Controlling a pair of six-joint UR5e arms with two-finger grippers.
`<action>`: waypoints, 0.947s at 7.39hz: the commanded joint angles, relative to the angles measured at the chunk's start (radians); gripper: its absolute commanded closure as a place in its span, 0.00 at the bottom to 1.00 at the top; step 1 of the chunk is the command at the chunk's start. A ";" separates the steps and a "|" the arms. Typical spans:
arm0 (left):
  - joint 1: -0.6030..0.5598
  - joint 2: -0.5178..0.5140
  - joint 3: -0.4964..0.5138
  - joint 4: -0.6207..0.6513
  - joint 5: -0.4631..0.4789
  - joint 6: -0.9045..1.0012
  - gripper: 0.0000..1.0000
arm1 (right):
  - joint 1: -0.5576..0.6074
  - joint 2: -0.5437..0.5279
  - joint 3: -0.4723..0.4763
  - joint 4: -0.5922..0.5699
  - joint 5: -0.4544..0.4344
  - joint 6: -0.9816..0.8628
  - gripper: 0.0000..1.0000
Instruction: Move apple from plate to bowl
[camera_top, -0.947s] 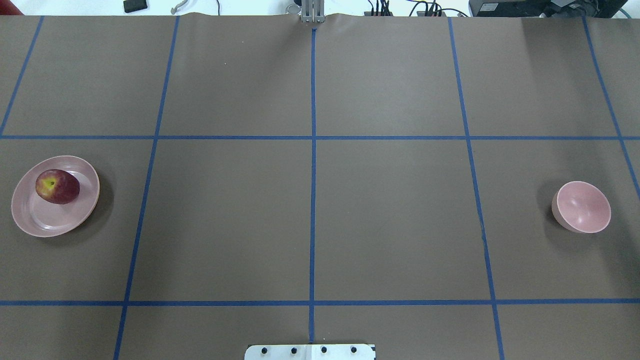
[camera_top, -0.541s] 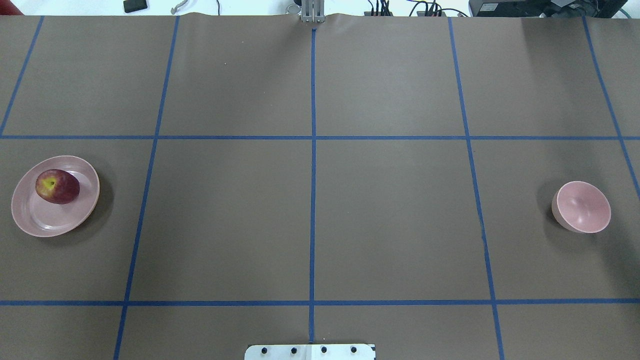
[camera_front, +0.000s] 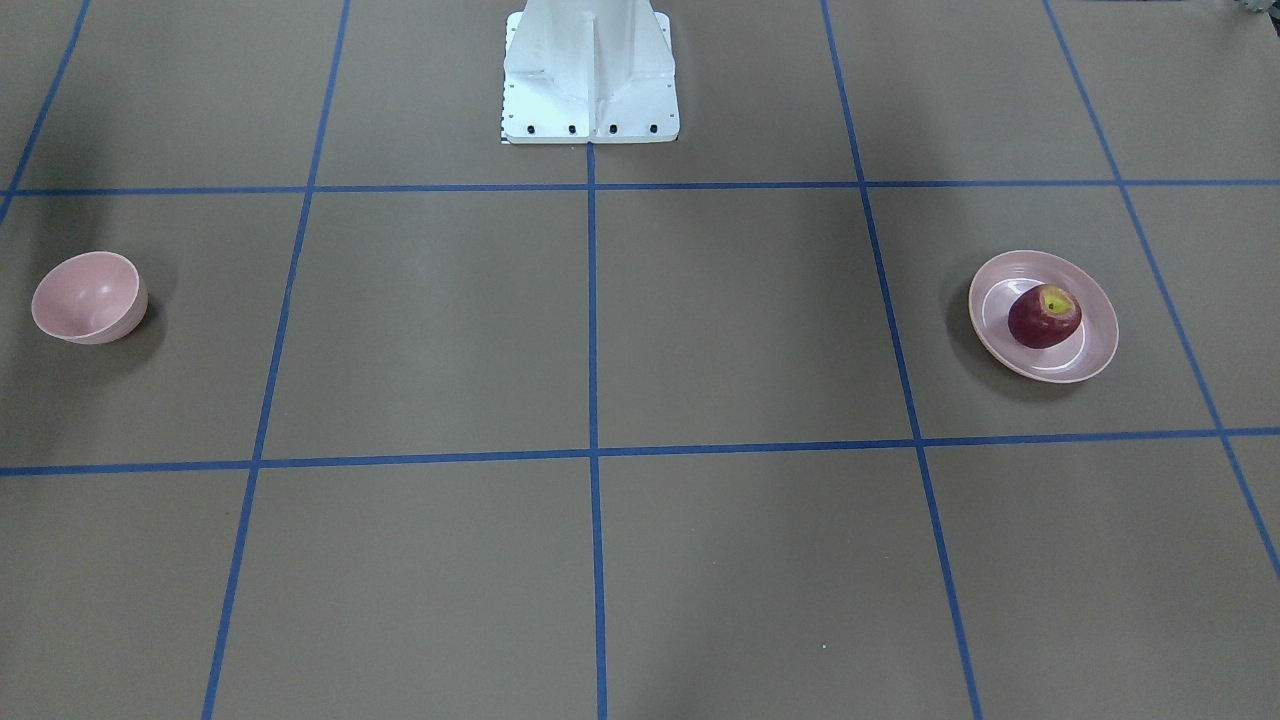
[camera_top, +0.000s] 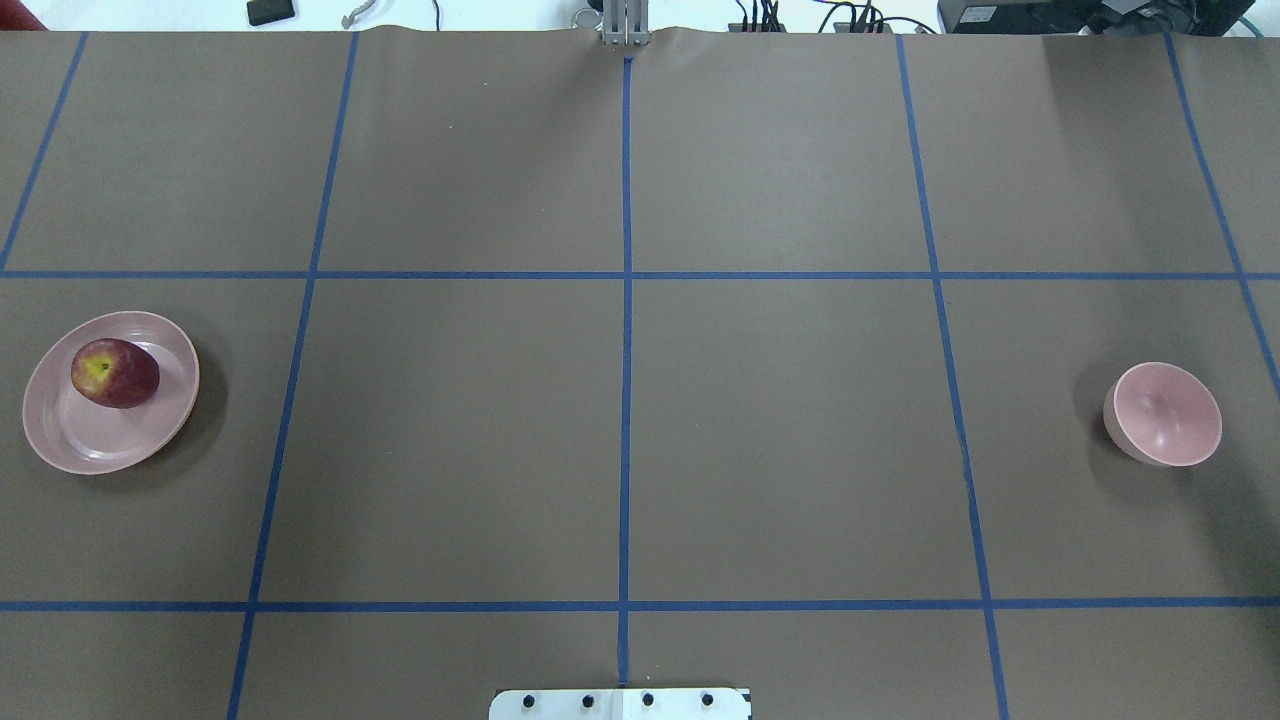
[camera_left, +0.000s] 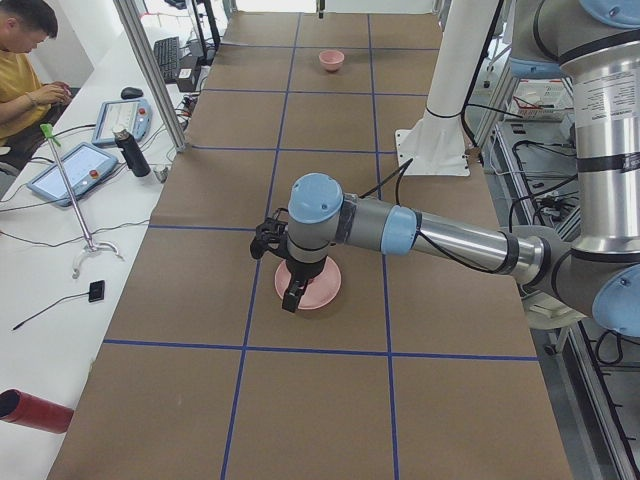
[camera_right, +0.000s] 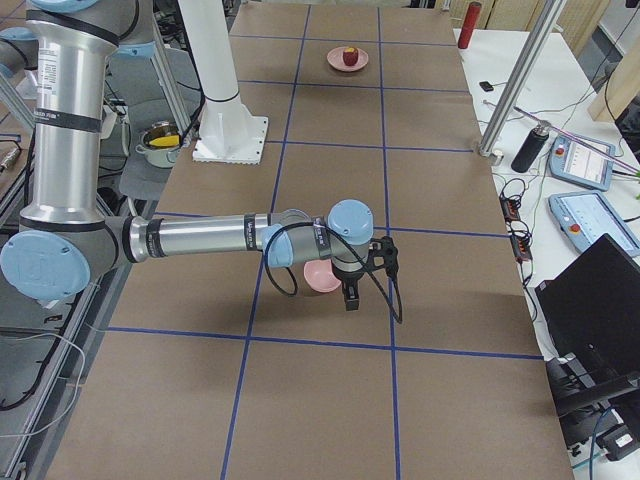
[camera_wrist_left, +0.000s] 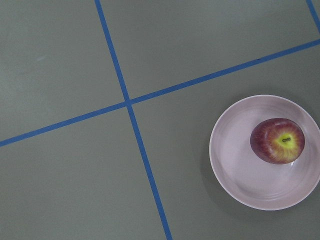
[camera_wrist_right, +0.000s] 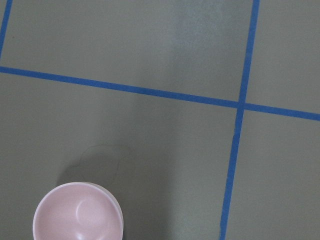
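The dark-red apple with its yellow-green stem patch lies on the wide pale-pink plate at the table's left end. It also shows in the front view and the left wrist view. The small deep pink bowl stands empty at the right end, also in the right wrist view. My left gripper hangs above the plate, apart from it. My right gripper hangs beside and above the bowl. I cannot tell whether either is open or shut.
Blue tape lines grid the brown table. The white robot pedestal stands at the middle of the robot's edge. An operator, tablets and a red cylinder are along the far side bench.
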 joint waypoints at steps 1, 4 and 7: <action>0.001 -0.002 -0.001 -0.002 -0.001 0.000 0.02 | -0.102 -0.061 -0.036 0.285 -0.027 0.240 0.01; 0.001 -0.001 0.001 -0.001 0.001 0.001 0.02 | -0.274 -0.091 -0.122 0.566 -0.131 0.455 0.08; 0.001 -0.001 0.013 -0.001 0.001 0.001 0.02 | -0.336 -0.094 -0.164 0.655 -0.170 0.516 0.65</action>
